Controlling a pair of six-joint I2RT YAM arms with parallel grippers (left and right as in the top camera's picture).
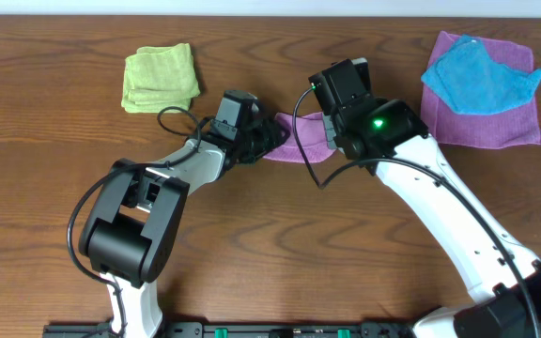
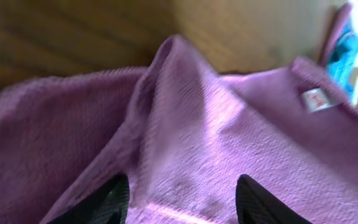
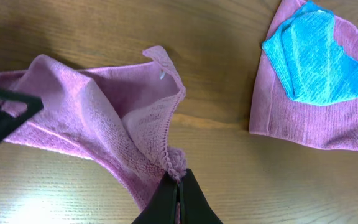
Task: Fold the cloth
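The mauve-purple cloth (image 1: 301, 141) lies bunched and partly lifted on the table between my two grippers. In the right wrist view the cloth (image 3: 92, 106) hangs from a pinched edge, and my right gripper (image 3: 179, 183) is shut on that edge. My right gripper (image 1: 332, 141) is at the cloth's right side in the overhead view. My left gripper (image 1: 269, 136) is at the cloth's left end. In the left wrist view the cloth (image 2: 197, 124) fills the frame, and my left gripper (image 2: 185, 202) has its fingers wide apart with cloth between them.
A second mauve cloth (image 1: 491, 127) lies flat at the back right with a bright blue cloth (image 1: 477, 75) on top of it. A folded lime-green cloth (image 1: 161, 78) sits at the back left. The table is brown wood.
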